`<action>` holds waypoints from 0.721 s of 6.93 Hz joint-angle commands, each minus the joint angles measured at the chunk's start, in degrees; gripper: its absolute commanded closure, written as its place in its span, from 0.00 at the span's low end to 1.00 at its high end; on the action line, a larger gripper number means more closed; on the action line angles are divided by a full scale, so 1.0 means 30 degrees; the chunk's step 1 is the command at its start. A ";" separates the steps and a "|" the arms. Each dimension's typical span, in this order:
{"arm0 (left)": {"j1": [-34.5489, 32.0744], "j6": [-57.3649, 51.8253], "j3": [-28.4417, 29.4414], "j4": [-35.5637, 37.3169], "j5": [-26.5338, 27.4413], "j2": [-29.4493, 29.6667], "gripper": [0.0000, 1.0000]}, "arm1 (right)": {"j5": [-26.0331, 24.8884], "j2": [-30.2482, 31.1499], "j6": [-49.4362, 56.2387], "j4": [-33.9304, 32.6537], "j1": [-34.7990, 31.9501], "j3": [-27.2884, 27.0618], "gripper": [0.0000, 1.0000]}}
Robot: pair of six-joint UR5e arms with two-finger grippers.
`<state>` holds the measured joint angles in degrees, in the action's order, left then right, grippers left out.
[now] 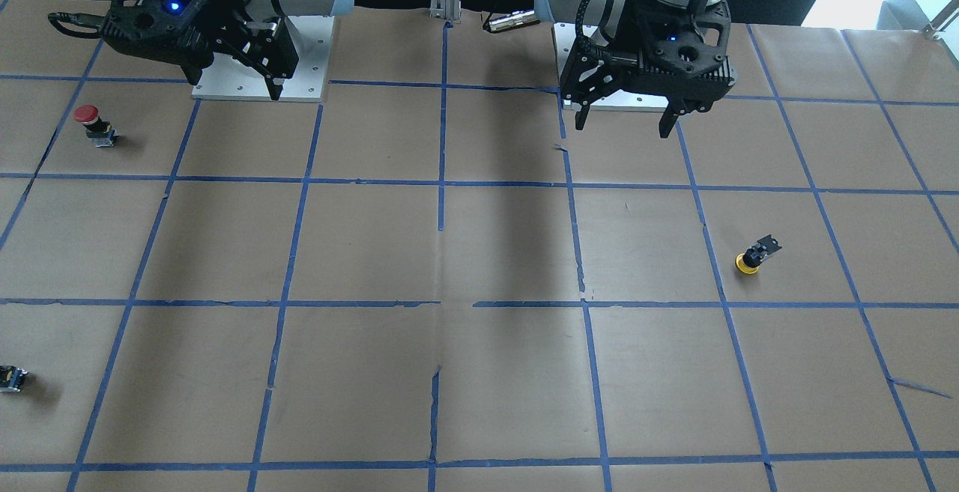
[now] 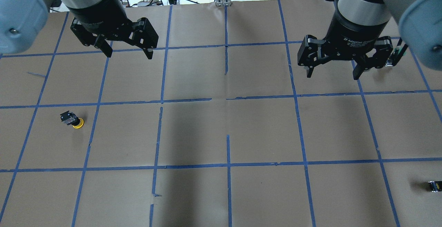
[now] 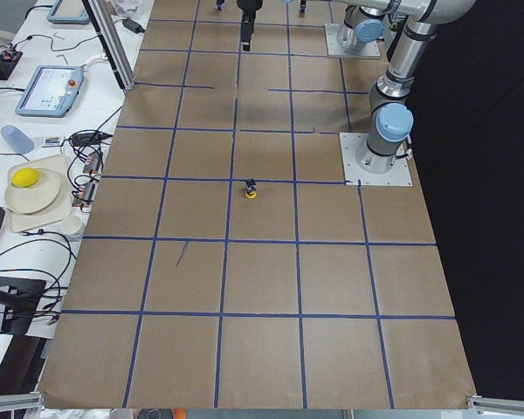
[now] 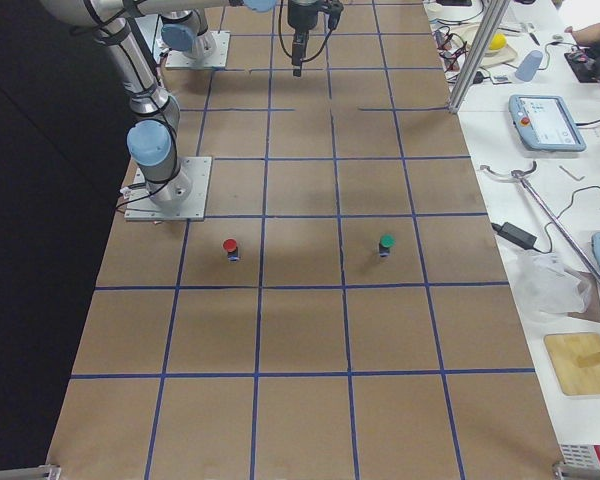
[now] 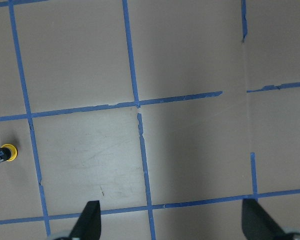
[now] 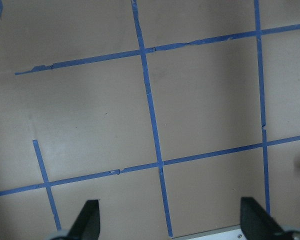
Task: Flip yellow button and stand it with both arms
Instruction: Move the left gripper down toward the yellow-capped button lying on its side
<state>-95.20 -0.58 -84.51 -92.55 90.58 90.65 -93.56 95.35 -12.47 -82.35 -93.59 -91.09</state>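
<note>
Overhead exterior first: spotting the yellow button [image 2: 72,120] upside down on the paper-covered table [image 2: 221,130], out on the left side, well apart from the left gripper [image 2: 129,54] hanging farther up the table. Wide open, holding nothing. Same for the right gripper [image 2: 332,75]: spread wide, empty, way across the table. Long reach for that one, so risking a late or off-line meet-up during the two-arm bit.

Exterior front-facing: mirrored here, showing the cap low and the black body poking up. Round cap, so probably tipping or skidding away if nudged by one finger before the other. Also noting a red button [image 1: 94,125] and a small dark part [image 1: 11,378] on the right arm's side. Grabbing either by mistake = wrong part.

Exterior left: tiny, but sitting just beside a tape line [image 3: 201,179]. Can't judge the claws from here.

Exterior right: no yellow one visible, only the red plus a green button [image 4: 385,244].

Left wrist-mounted: catching it right at the frame edge, half cut off, well off to the side of the open claw. Easy to misjudge the approach.

Right wrist-mounted: only tape and paper below the spread claw. Likely toppling if released crooked onto that small base
</note>
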 commanded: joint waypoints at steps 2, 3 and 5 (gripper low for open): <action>0.0731 -0.0361 -0.0799 -0.0029 0.0158 0.0133 0.00 | 0.0072 0.0090 0.0816 0.0114 0.1019 -0.0368 0.00; 0.2362 -0.1234 -0.1992 0.0087 0.0188 -0.0068 0.00 | 0.0072 0.0062 0.0846 0.0086 0.1021 -0.0398 0.00; 0.6958 -0.2261 -0.4599 0.1249 0.0275 0.0337 0.00 | 0.0072 0.0149 0.0759 -0.0003 0.0992 -0.0369 0.00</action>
<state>-81.62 -5.19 -93.83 -91.40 91.15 90.90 -93.34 95.65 -10.07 -82.27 -90.59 -92.19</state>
